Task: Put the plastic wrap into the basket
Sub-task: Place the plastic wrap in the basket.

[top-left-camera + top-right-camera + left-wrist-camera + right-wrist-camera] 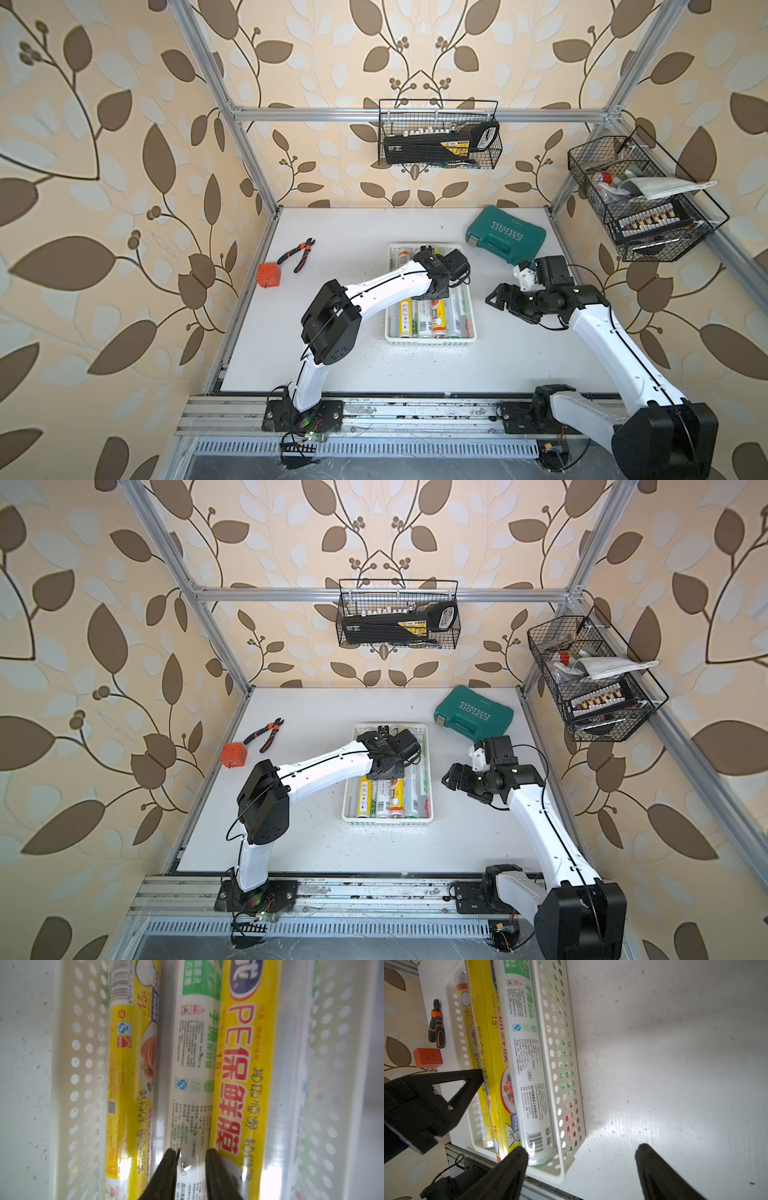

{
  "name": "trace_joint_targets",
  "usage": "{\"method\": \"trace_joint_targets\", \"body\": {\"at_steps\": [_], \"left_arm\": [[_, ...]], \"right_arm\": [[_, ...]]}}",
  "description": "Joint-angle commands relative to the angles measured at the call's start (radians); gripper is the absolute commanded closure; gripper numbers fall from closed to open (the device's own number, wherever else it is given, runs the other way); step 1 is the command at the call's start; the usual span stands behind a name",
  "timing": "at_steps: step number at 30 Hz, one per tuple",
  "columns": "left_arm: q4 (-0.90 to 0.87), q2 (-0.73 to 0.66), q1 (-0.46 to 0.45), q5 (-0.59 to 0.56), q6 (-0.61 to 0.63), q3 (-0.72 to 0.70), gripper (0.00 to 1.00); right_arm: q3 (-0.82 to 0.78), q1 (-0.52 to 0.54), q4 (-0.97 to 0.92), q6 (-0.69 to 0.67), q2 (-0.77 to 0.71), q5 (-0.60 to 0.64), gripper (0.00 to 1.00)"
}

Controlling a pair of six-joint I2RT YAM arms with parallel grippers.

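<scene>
The left gripper is reaching into the white perforated basket, its fingers clamping a white green-printed plastic wrap roll between yellow-labelled rolls. All visible rolls are lying lengthwise in the basket. The right gripper is hovering over the worktop just beside the basket, its fingers wide apart and holding nothing.
</scene>
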Motion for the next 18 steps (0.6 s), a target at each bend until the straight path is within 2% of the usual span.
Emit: {"method": "trace_joint_targets", "body": {"at_steps": [1,5,9,18], "left_arm": [[0.074,0.008,-0.004,0.097,0.036,-0.026,0.75],[0.106,-0.053,-0.011,0.059,0.037,-0.072,0.76],[0.088,-0.125,-0.01,0.025,0.037,-0.089,0.71],[0.102,-0.246,-0.009,-0.041,0.148,-0.107,0.62]], "right_arm": [[-0.016,-0.001,0.004,-0.001,0.01,0.006,0.15],[-0.017,0.001,-0.004,-0.009,0.002,0.022,0.15],[-0.022,0.0,0.011,-0.001,0.008,0.006,0.15],[-0.022,0.0,0.025,-0.008,-0.002,0.003,0.15]]}}
